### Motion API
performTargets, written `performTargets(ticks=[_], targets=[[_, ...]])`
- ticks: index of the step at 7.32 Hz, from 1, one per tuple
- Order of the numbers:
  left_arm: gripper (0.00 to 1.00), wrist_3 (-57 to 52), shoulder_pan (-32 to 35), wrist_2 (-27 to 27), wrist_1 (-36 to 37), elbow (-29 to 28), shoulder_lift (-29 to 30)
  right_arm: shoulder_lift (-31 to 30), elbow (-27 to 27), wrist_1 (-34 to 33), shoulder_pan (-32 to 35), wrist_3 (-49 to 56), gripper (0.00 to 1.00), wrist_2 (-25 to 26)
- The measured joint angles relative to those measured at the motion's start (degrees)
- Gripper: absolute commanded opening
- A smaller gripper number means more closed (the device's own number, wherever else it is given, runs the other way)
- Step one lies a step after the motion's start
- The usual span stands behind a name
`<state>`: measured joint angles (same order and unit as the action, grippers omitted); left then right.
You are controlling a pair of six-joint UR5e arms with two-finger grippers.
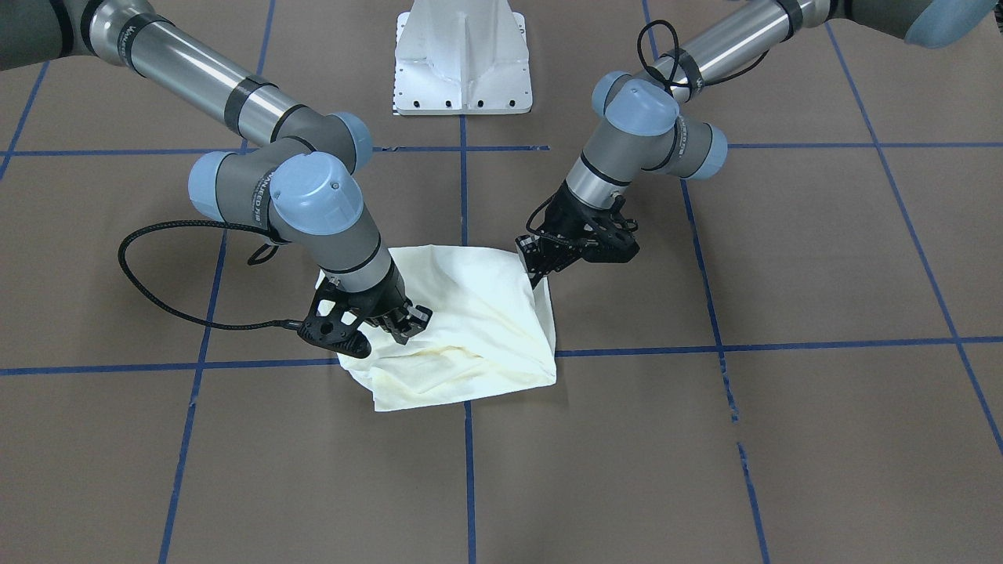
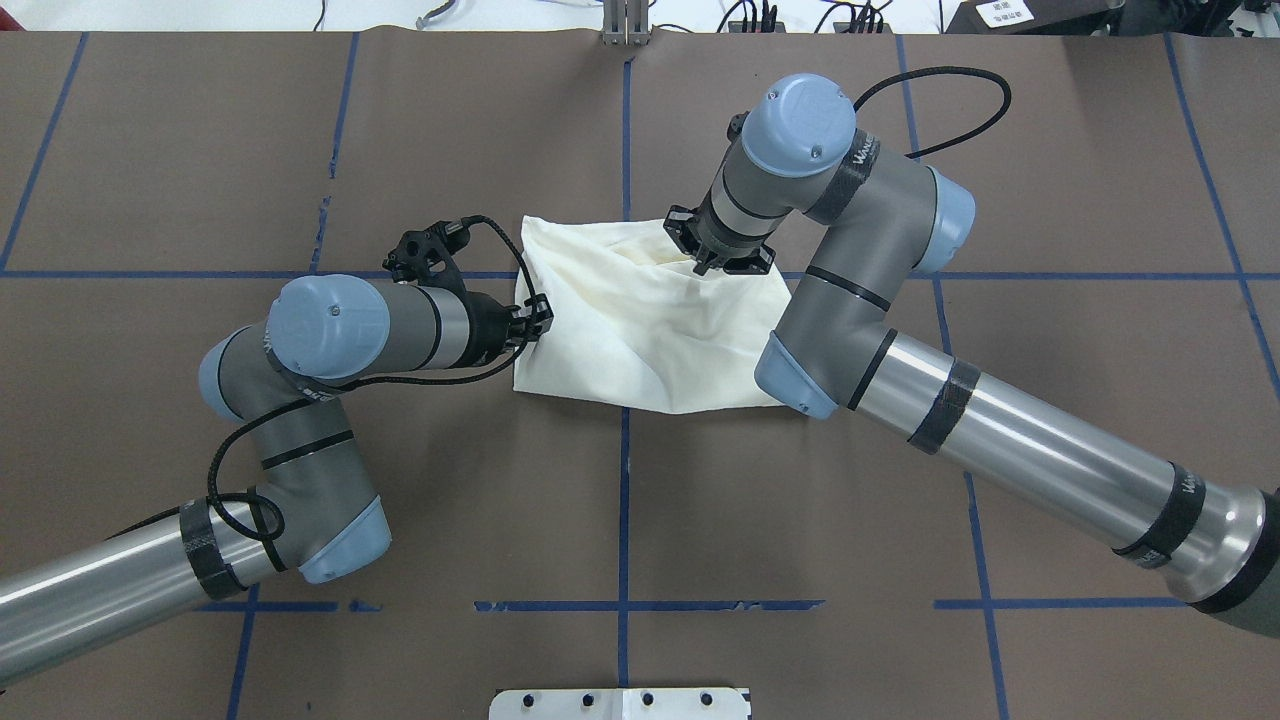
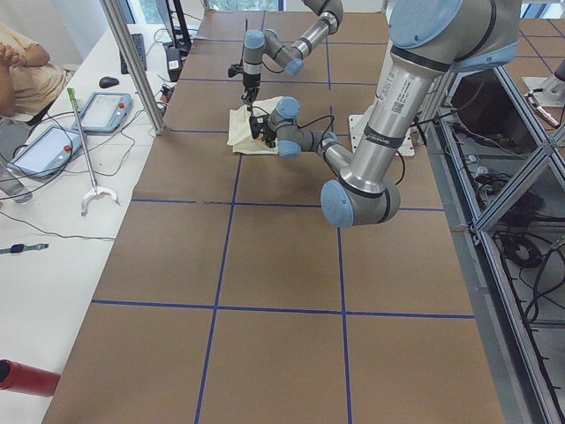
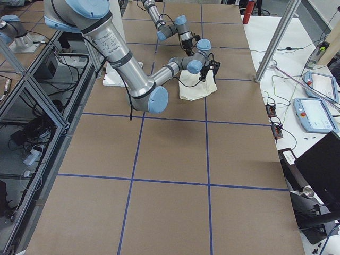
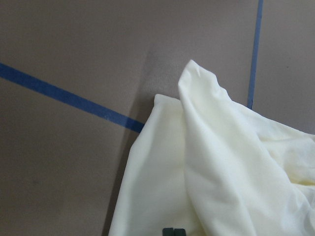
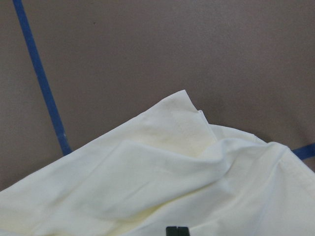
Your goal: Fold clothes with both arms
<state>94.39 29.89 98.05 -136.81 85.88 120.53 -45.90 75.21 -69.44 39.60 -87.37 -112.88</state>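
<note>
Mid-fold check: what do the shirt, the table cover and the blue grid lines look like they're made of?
The shirt looks like soft cream knit, likely cotton, matte; it drapes in loose folds and one edge is stitched. The table cover seems brown matte paper or card: flat, no sheen. The blue grid lines are probably adhesive tape, worn and broken in places.
</note>
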Motion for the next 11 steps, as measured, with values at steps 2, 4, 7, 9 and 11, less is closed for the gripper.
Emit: performTargets(ticks=[2,4,7,9,11], targets=[[0.0,-0.31,-3.3,0.46,-1.91,0.44,-0.46,0.01,-0.05,0.0,-0.26,0.0,0.0,0.25],[0.0,-1.88,-5.53,1.6,-3.38,0.52,-1.21,0.02,-0.06,0.01,-0.31,0.0,0.0,0.33],[0.0,-3.8,-5.87,6.09,-3.24,2.11,-4.14,0.21,-0.06,0.0,-0.31,0.0,0.0,0.38],[0.0,-3.95,-5.51,9.51,-2.41,5.98,-6.2,0.3,-0.05,0.0,-0.25,0.0,0.0,0.37],[0.0,-4.1,-3.9,10.18,3.3,9.18,-7.32,0.29,0.11,0.0,0.15,0.06,0.0,0.31]])
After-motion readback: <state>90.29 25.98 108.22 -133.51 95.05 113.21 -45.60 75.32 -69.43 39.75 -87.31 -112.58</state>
